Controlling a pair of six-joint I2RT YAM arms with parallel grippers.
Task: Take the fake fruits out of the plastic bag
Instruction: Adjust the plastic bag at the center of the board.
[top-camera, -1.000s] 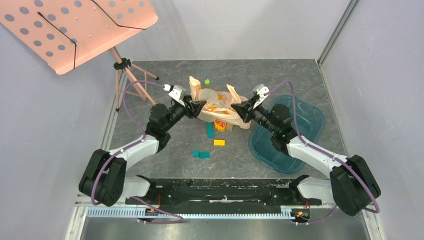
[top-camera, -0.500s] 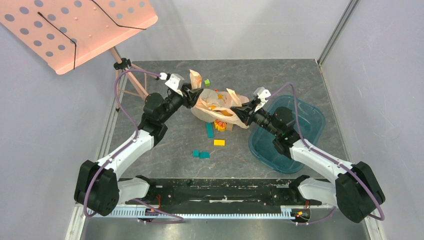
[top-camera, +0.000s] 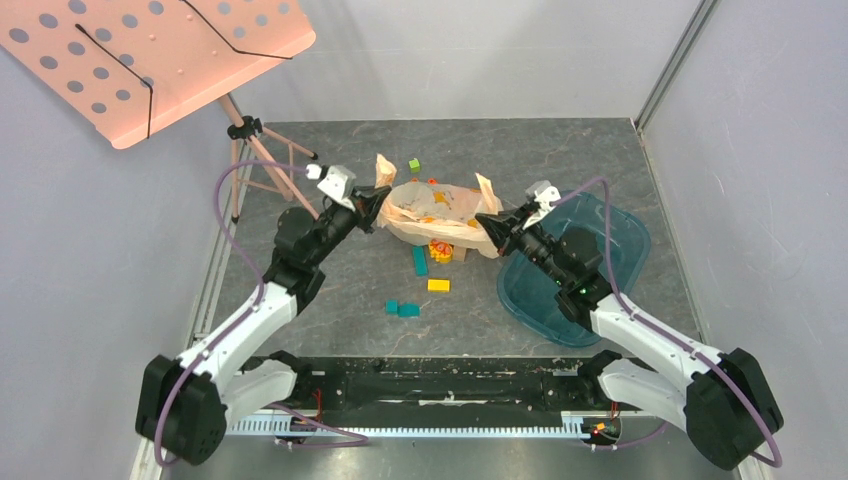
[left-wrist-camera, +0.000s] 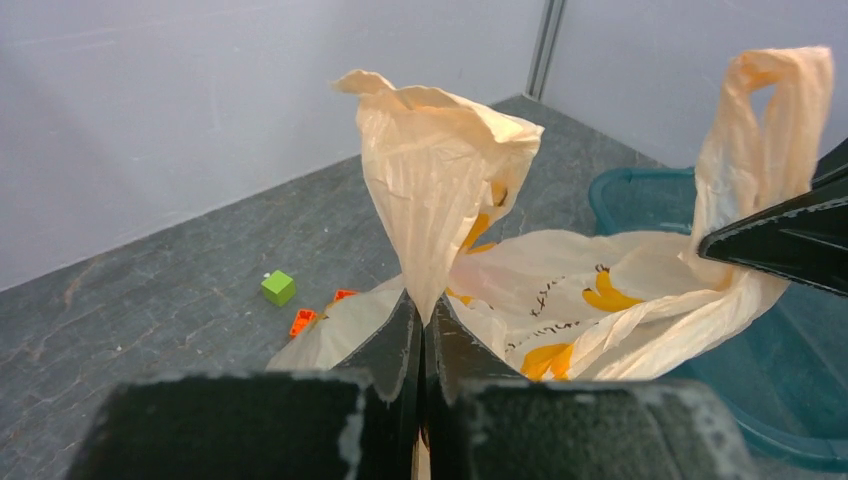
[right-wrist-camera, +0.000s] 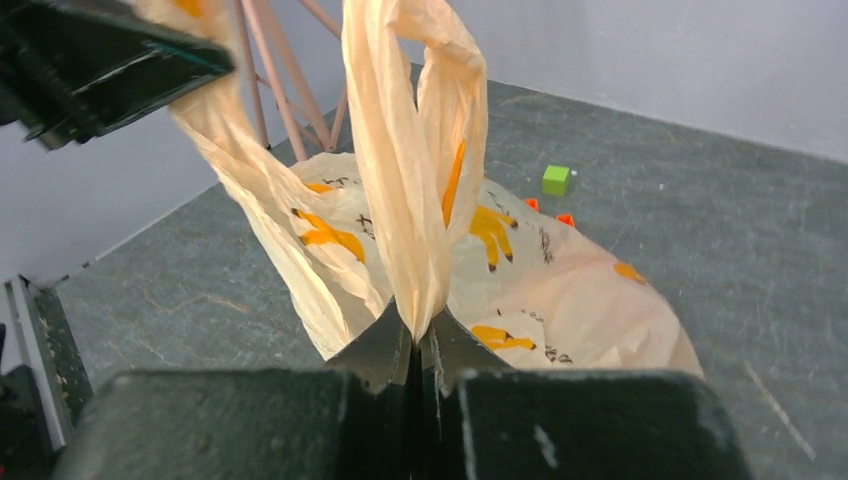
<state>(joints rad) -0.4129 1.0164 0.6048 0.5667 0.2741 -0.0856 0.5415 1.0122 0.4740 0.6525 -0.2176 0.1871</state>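
The plastic bag (top-camera: 440, 212) hangs stretched between my two grippers above the middle of the table, pale peach with orange printed marks. My left gripper (top-camera: 378, 200) is shut on the bag's left handle (left-wrist-camera: 440, 190), which stands up out of its closed jaws (left-wrist-camera: 422, 305). On the other side, my right gripper (top-camera: 488, 222) is shut on the right handle (right-wrist-camera: 420, 150), the film pinched at its tips (right-wrist-camera: 415, 325). Each wrist view shows the other gripper across the bag. Inside the bag, only crinkled film shows.
A teal transparent tray (top-camera: 600, 270) lies under the right arm. Small blocks sit below the bag: teal (top-camera: 420, 260), yellow (top-camera: 438, 285), two more teal (top-camera: 403, 309). A green cube (top-camera: 414, 164) lies behind the bag. A pink music stand (top-camera: 150, 60) on a tripod stands far left.
My left gripper has shut on the left handle and risen a little. The right gripper has shifted right, so the bag is now pulled out long and low between them.
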